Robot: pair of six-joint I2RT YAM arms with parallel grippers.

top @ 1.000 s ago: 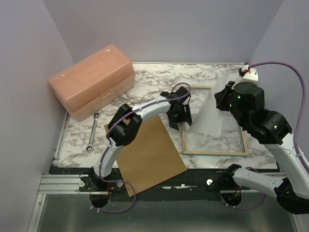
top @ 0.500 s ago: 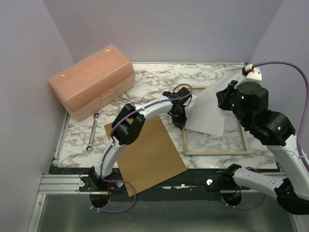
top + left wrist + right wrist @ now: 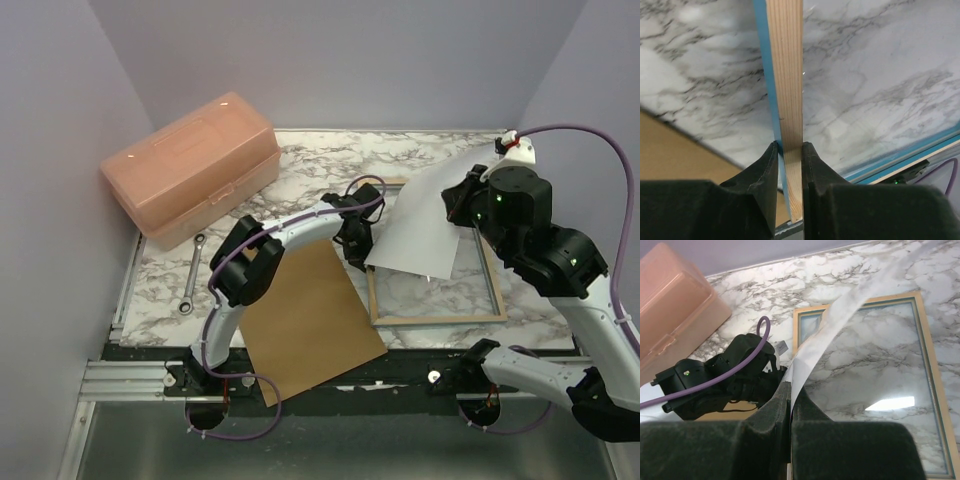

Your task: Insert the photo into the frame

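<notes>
The left claw [image 3: 789, 150] pinches one rail of the frame [image 3: 785, 75]; the right claw [image 3: 791, 395] clamps the photo [image 3: 420, 225], which arches ahead, printed face hidden.

no legible text, label, brand, number or sign in any view, photo [image 3: 425, 225] showing only its plain white reverse, small white tag [image 3: 781, 346] beside the left arm's purple cable too small to read

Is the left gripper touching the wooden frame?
Touching. The left wrist view shows the left gripper pinching a rail of the frame, with both fingers pressed against its sides.
</notes>
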